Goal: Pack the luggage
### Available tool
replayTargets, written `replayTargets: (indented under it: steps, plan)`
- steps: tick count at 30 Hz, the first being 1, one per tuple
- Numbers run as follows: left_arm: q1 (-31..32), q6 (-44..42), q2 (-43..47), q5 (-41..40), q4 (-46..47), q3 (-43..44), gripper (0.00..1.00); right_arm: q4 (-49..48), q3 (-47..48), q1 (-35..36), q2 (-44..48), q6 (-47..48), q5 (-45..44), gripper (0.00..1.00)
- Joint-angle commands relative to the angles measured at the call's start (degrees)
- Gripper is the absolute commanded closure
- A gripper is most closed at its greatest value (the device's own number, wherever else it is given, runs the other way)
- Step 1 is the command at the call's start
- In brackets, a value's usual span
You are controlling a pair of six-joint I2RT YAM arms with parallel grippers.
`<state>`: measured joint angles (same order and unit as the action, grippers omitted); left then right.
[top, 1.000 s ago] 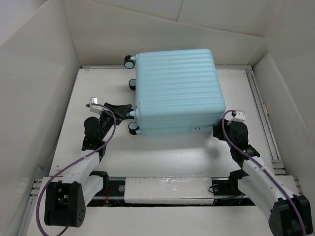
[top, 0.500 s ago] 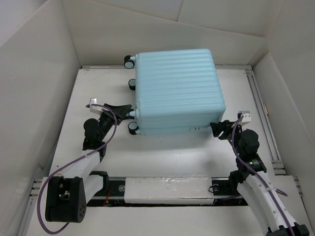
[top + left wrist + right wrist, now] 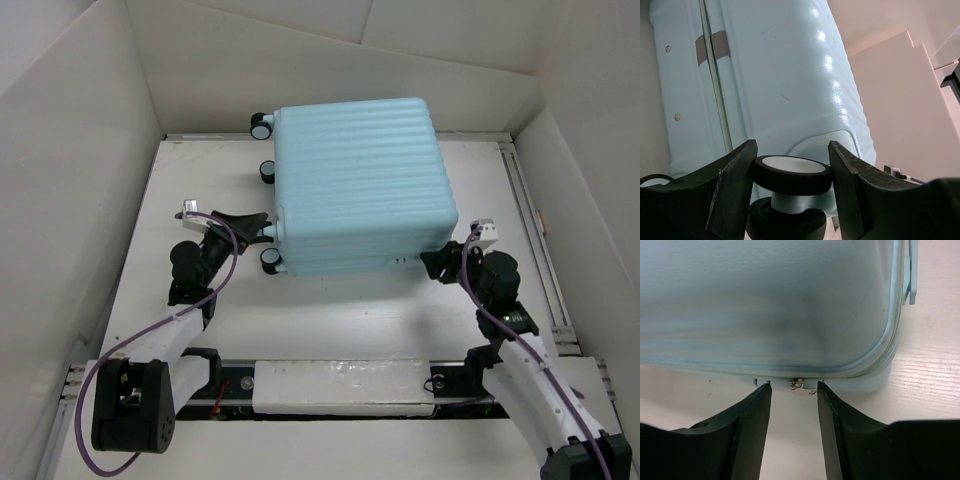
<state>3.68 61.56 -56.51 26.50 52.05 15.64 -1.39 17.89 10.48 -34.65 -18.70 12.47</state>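
Note:
The light-blue ribbed luggage (image 3: 360, 180) lies flat and closed at the back middle of the table, its caster wheels pointing left. My left gripper (image 3: 260, 221) is shut on one near-left wheel (image 3: 791, 174), black fingers pressed on both sides of its black rim; the shell (image 3: 780, 75) fills the view above. My right gripper (image 3: 436, 263) stands open at the suitcase's near right corner. In the right wrist view its fingertips (image 3: 793, 388) sit just below the shell's lower edge (image 3: 765, 300), either side of a small metal zipper pull (image 3: 798, 384), not touching it.
White walls enclose the table on the left, back and right. A metal rail (image 3: 527, 210) runs along the right edge, and a white strip (image 3: 340, 385) crosses the front between the arm bases. Purple cables loop beside both arms.
The right arm swung out to the right and lower, then came back in; its open jaws now sit at the suitcase's near right corner. The left gripper and the suitcase have not moved.

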Motion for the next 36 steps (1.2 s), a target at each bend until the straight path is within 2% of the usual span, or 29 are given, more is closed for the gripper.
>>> replayTargets:
  steps: [1,5,7,12,19,25,29,36]
  plan:
    - [0.36,-0.48,0.79,0.39,3.14,0.71,1.00,1.02,1.01,0.15,4.92,-0.46,2.91,0.53]
    - [0.89,-0.48,0.26,0.39,3.76,0.71,1.00,1.74,-0.05,0.15,9.07,-0.99,0.72,0.50]
    - [0.89,0.23,-0.26,0.39,5.42,0.71,1.00,1.74,-0.05,0.15,7.33,-0.99,0.19,0.48]
    - [0.89,0.93,-0.27,1.01,5.96,0.71,1.00,-4.65,-0.75,0.15,-3.82,-0.37,2.12,0.50]
    - [0.89,0.31,-0.79,1.01,5.25,0.71,1.00,-7.05,-1.45,0.68,-2.88,-1.43,2.12,0.50]
    - [0.89,0.84,-1.94,1.54,6.66,0.71,1.00,-9.24,-0.31,0.68,-7.44,-0.90,1.59,0.50]
    - [0.89,0.84,-1.94,1.54,6.66,0.71,1.00,-13.89,-0.84,0.68,-8.76,-2.21,1.59,0.60]
    - [0.89,0.31,-2.46,2.06,6.66,0.71,1.00,-18.99,-1.45,1.21,-10.86,-3.89,1.07,0.56]
